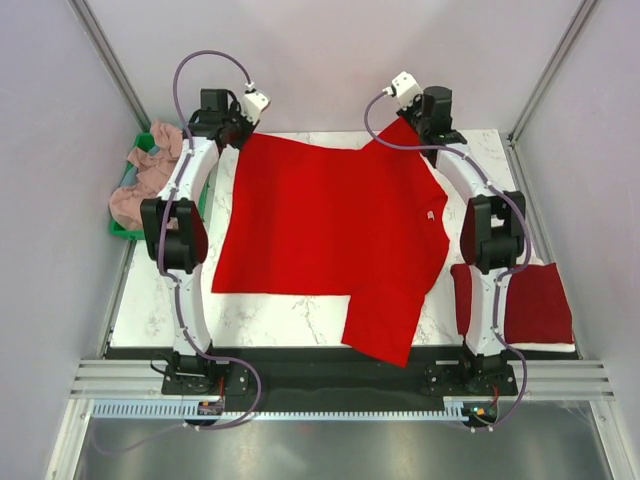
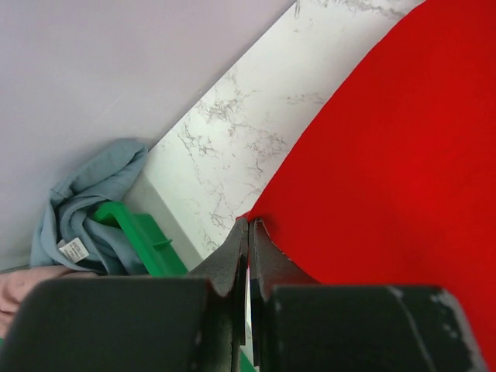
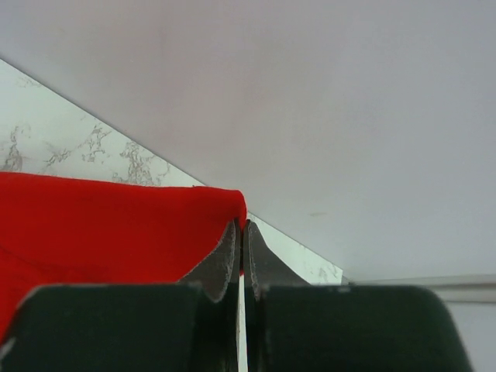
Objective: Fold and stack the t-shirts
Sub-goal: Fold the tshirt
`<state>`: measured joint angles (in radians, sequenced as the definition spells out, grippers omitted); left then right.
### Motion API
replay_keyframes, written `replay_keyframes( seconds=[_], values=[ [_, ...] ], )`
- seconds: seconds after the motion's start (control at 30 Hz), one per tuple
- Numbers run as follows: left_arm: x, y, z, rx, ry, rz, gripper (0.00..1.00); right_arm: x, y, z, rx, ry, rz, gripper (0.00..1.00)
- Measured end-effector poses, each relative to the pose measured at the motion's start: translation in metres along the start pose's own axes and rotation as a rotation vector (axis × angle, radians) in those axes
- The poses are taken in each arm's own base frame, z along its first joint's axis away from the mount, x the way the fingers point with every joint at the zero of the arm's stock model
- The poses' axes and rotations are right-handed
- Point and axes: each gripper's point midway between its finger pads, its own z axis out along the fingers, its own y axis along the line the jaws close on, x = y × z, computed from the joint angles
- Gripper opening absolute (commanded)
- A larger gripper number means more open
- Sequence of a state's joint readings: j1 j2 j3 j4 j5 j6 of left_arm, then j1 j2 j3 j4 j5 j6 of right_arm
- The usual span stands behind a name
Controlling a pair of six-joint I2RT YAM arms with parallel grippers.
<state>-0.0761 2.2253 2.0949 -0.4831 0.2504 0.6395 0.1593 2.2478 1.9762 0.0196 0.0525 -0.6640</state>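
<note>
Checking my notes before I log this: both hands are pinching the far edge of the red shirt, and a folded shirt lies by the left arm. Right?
Not quite: the top view shows the folded shirt beside the right arm. The left hand and right hand do pinch the red shirt at its far edge.

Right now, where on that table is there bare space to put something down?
The table is bare along its near left edge, bordered by the spread red t-shirt, and at its far right corner. That shirt covers the middle; a folded dark red shirt fills the near right; the green bin crowds the left side.
</note>
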Motion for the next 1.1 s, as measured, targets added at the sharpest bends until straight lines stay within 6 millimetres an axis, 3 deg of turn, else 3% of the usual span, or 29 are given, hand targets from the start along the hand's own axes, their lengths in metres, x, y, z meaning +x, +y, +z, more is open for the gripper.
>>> replay_keyframes(
  seconds=[0.13, 0.27, 0.57, 0.87, 1.1],
  values=[
    [-0.007, 0.003, -0.014, 0.004, -0.025, -0.002, 0.02, -0.005, -0.012, -0.027, -0.002, 0.01, 0.003, 0.0],
    [-0.001, 0.006, -0.02, 0.017, -0.028, -0.016, 0.02, 0.008, -0.017, -0.042, -0.01, 0.049, 0.005, 0.0],
    [0.012, -0.004, -0.036, 0.069, -0.026, -0.042, 0.02, 0.044, 0.002, -0.072, -0.083, 0.163, 0.017, 0.0],
    [0.017, -0.016, -0.044, 0.11, -0.028, -0.053, 0.02, 0.026, -0.005, -0.129, -0.1, 0.147, 0.057, 0.0],
    [0.025, 0.0, -0.041, 0.101, -0.036, -0.071, 0.02, 0.037, 0.005, -0.145, -0.123, 0.173, 0.078, 0.0]
  ],
)
